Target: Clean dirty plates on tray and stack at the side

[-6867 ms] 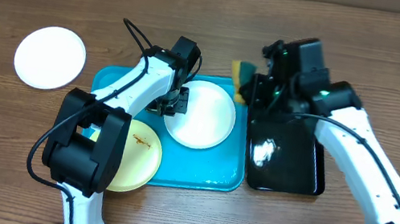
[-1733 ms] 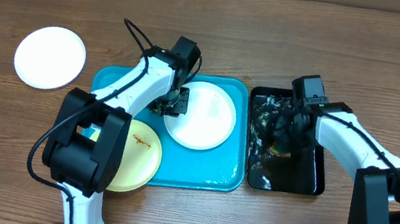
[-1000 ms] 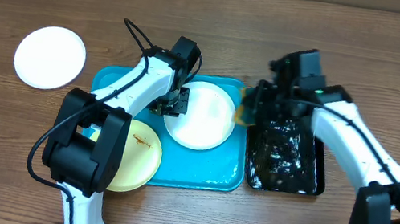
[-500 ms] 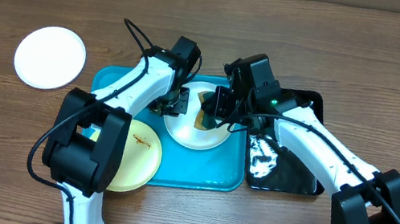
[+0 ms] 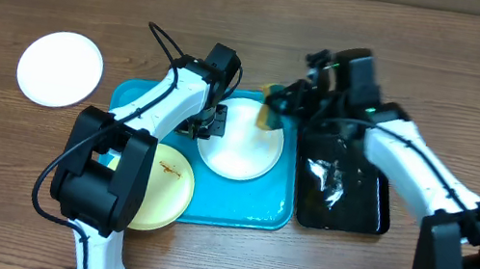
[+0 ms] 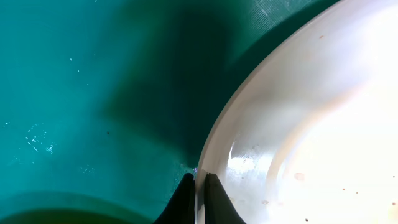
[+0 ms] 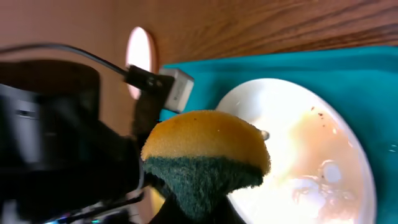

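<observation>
Sponge [image 7: 205, 146], mid-plate a moment ago, now over white plate [image 5: 238, 149] rim.

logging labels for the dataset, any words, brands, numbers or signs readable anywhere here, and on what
None: no word, brand, number or sign can be read in any view.
The white plate, the turquoise tray, the black tray and the sponge all show plain surfaces without lettering.

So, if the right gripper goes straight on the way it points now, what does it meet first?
The right gripper holds a sponge, which would probably meet the left gripper first, though depth is unclear.
</observation>
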Controlling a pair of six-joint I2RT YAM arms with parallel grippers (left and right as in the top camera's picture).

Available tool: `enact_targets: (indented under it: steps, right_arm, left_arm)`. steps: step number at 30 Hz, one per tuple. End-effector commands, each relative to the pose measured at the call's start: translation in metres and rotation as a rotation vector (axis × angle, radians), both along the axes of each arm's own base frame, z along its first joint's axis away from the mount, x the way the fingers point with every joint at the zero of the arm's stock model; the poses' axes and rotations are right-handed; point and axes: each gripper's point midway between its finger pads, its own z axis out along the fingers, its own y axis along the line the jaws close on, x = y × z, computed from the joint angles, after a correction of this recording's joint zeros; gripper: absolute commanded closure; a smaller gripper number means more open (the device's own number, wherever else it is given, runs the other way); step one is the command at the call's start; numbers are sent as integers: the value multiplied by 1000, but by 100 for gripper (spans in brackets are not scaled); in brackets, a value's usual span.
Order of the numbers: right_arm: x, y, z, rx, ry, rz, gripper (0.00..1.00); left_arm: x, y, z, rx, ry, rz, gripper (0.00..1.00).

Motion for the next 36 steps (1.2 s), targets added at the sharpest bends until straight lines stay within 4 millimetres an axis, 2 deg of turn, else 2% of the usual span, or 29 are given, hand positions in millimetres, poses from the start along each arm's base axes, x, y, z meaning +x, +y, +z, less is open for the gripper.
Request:
enact_targets:
  steps: [1,4,6,7,11,16,21,27,36]
  right_arm:
    - [-5,-16,37,161,30,62,96]
    - [-7,-41,32,121,46,35,96]
    - [-11,-56,21,60,77,7,96]
    - [-16,-73,2,-41,115,-29,96]
    - [-27,-115,-37,-311,200,-127,96]
    - [-40,-153,-61,-549,269,-200,96]
    - [-49,-168,-67,-640,301,-218,96]
    - [-54,-176,-69,-688,319,-225,96]
    - [-55,-176,-69,-688,321,-224,96]
  left_arm:
    - [1,0,1,3,-8,-7,96]
    - [5,-1,3,0,-22,-8,96]
    - [9,-1,6,3,-35,-18,96]
    - [13,-2,10,1,-48,-35,96]
    - [23,-6,22,-7,-82,-51,96]
    - [35,-3,43,16,-129,-48,96]
    - [43,0,62,43,-152,-51,96]
    - [46,-1,69,41,-160,-64,96]
    - [51,-3,82,33,-178,-67,96]
